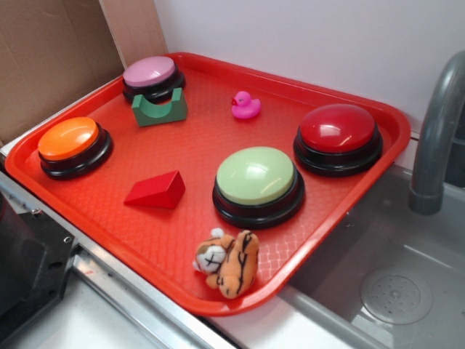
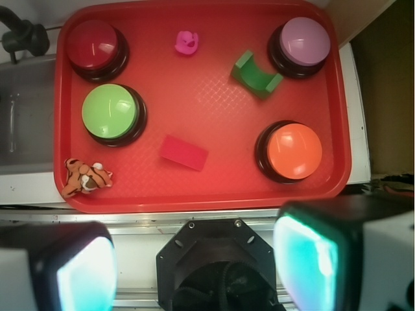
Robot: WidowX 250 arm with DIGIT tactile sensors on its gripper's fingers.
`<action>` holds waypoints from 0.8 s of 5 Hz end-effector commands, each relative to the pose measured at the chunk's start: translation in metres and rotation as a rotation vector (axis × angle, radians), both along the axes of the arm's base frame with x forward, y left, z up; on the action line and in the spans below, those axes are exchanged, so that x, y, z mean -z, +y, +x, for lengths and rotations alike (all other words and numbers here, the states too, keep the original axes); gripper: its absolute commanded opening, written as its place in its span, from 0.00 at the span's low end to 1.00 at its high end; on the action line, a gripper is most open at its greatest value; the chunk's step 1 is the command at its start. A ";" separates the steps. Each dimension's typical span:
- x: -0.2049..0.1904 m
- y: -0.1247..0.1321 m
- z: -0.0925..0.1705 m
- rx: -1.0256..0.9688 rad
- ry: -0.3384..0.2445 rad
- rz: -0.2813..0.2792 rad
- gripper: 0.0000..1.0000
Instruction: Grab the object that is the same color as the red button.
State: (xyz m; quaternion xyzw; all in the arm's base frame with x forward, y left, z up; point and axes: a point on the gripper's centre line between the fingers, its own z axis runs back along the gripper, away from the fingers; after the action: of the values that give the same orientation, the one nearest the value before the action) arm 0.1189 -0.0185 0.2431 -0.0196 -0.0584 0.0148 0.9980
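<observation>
A small matte red wedge block (image 1: 155, 190) lies on the red tray (image 1: 182, 156), left of the green-topped button; it also shows in the wrist view (image 2: 184, 152). The red button (image 1: 338, 135), a glossy dark-red dome on a black base, stands at the tray's right side, and at top left in the wrist view (image 2: 95, 46). My gripper (image 2: 201, 265) is high above the robot base, off the tray's near edge, jaws wide apart and empty. It does not show in the exterior view.
On the tray are an orange button (image 1: 73, 145), a pink-topped button (image 1: 152, 77), a green-topped button (image 1: 257, 183), a green arch block (image 1: 160, 108), a pink duck (image 1: 245, 106) and a toy tiger (image 1: 229, 262). A sink and grey faucet (image 1: 436, 138) lie right.
</observation>
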 end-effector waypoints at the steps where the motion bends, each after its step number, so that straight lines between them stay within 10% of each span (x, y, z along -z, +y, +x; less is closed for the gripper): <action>1: 0.000 0.000 0.000 0.000 0.000 0.000 1.00; 4: 0.067 -0.035 0.035 0.751 0.037 0.035 1.00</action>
State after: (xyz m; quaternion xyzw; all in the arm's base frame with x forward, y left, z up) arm 0.1547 -0.0508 0.1702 -0.0248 -0.0132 -0.3553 0.9343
